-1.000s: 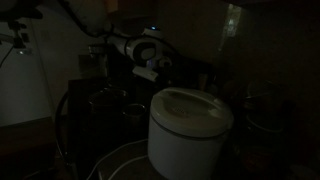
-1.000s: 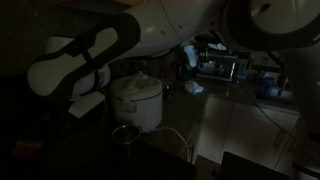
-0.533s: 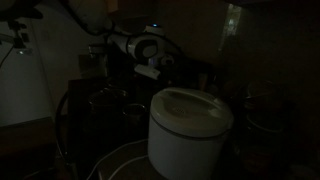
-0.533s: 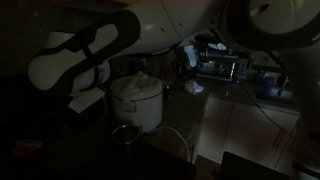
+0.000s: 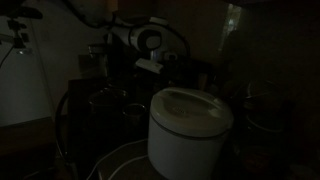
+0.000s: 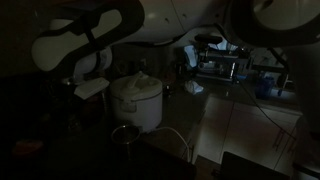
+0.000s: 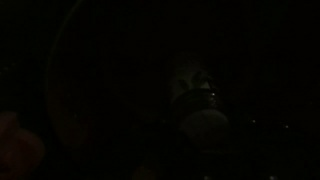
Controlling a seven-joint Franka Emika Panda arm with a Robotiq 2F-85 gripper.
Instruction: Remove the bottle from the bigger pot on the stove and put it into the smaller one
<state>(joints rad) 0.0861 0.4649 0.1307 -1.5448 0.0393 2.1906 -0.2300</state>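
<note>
The scene is very dark. My arm's white wrist (image 5: 146, 40) hangs over dark pot-like shapes (image 5: 100, 103) on the stove, left of a white rice cooker (image 5: 190, 125). The gripper (image 5: 150, 72) points down below the wrist, and its fingers are lost in the dark. In an exterior view the gripper (image 6: 88, 97) hangs beside the rice cooker (image 6: 137, 100), above a small round pot (image 6: 125, 134). The wrist view is almost black, with the bottle faintly visible near the middle and a reddish thing at the left edge.
A toaster oven (image 6: 220, 65) and clutter stand on the counter behind. A cable (image 6: 180, 140) runs from the rice cooker across the front. A pale wall panel (image 5: 22, 85) stands at the left.
The wrist and gripper have risen steadily above the stove over the last second. Nothing else has visibly moved.
</note>
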